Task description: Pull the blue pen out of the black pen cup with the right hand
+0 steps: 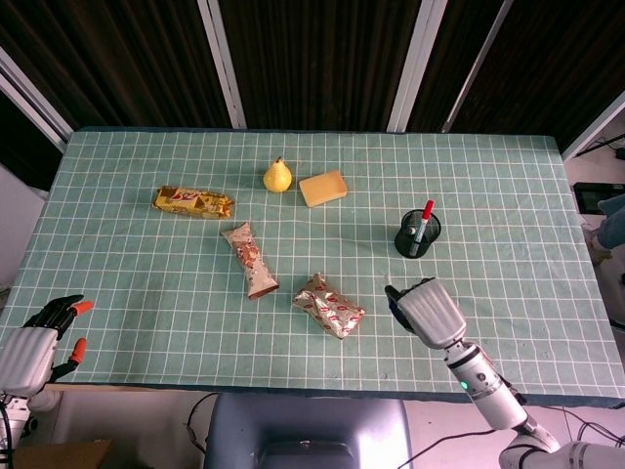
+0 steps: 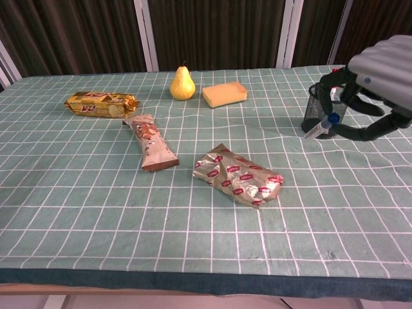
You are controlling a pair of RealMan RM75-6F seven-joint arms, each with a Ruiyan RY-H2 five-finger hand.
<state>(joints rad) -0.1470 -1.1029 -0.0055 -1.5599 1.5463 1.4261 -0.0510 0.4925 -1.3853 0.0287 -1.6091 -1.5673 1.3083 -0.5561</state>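
The black mesh pen cup (image 1: pixel 418 235) stands at the right of the table with a red pen (image 1: pixel 423 221) still leaning in it. My right hand (image 1: pixel 422 308) is in front of the cup, nearer the table's front edge and raised above the cloth. In the chest view the right hand (image 2: pixel 386 67) pinches the blue pen (image 2: pixel 322 127), a pale barrel with a blue end, clear of the cup (image 2: pixel 312 109) and tilted nearly flat. My left hand (image 1: pixel 39 342) rests off the front left corner, fingers apart, holding nothing.
A yellow pear (image 1: pixel 277 176) and a yellow block (image 1: pixel 322 188) lie at the back middle. A gold snack pack (image 1: pixel 193 201), a brown wrapper (image 1: pixel 249 259) and a silver-red packet (image 1: pixel 328 305) lie across the middle, the packet just left of my right hand.
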